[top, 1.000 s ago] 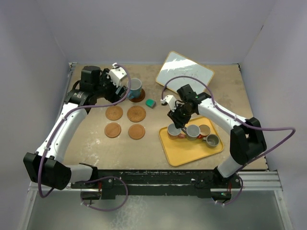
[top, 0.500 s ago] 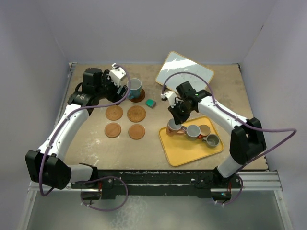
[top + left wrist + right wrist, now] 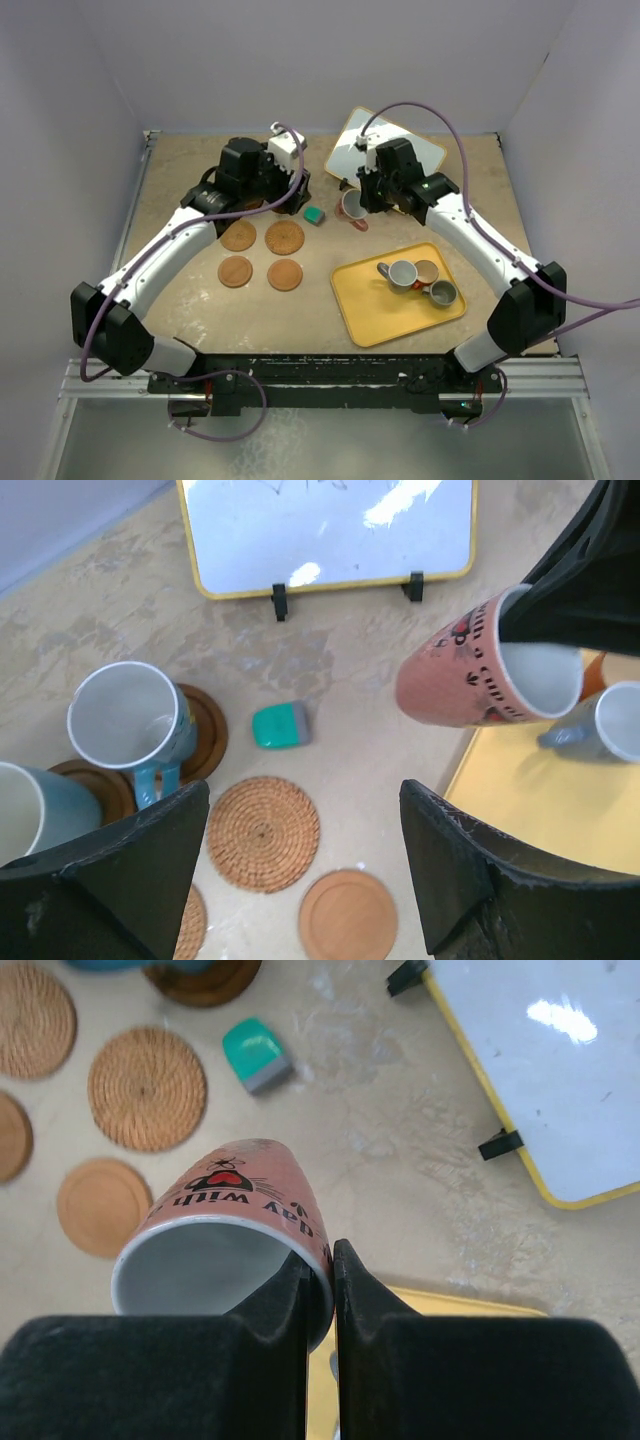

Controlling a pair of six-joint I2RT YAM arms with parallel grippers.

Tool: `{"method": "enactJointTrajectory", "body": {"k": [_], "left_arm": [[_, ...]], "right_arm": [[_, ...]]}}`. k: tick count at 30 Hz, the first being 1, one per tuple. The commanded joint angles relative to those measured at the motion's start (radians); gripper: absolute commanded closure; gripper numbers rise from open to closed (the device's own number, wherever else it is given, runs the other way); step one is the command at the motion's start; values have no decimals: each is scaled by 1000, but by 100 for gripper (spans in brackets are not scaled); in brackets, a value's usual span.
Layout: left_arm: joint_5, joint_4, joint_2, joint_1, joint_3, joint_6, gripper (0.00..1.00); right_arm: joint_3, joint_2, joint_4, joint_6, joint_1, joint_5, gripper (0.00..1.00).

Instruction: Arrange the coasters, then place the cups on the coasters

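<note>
1. The right hand pinches the rim of the pink cup, one finger inside and one outside; the fingers cover the near stretch of rim.
2. We see that cup tilted above the bench, between the teal block and the yellow tray. Its handle shows in the top view, pointing toward the tray.
3. The left hand is spread wide, above the light coasters. The top view shows four of them in a square; the left wrist view shows three, one cut by a finger.
4. One blue cup stands on a dark coaster. A second blue cup, cut off by the frame edge, stands on another dark coaster.
5. In the top view the left arm hides both of those pairs.
6. Three cups sit in the tray: two grey cups, and one that looks orange-tan, though it is small to judge.
</note>
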Motion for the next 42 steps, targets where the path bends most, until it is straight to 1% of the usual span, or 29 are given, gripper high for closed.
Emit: {"method": "enactJointTrajectory", "body": {"k": [1,4,5,7,12,18,24,27,29,38,42], "left_arm": [[4,87,44,-7,103,-187,27],[5,139,61,-30,122,-255,26],[6,152,69,-40,131,-269,24],[-1,166,92,-57,155,-297,22],[-27,183,166,-90,214,-366,21],[-72,191,255,-127,287,-405,21],[-118,176,314,-141,336,-416,22],[-132,159,341,-144,362,-419,29],[-145,143,354,-149,375,-418,35],[-178,108,384,-163,394,-398,54],[-173,95,398,-164,402,-384,65]], "right_arm": [[100,-1,142,199,14,198,100],[108,2,184,237,21,282,100],[115,5,188,251,21,312,100],[129,11,186,276,23,356,100],[157,23,158,343,33,444,100],[165,27,140,376,61,510,100],[164,22,125,408,85,529,100],[165,18,121,417,98,536,100],[167,17,120,419,106,546,100],[168,3,120,432,125,559,100],[168,4,128,427,127,564,100]]}}
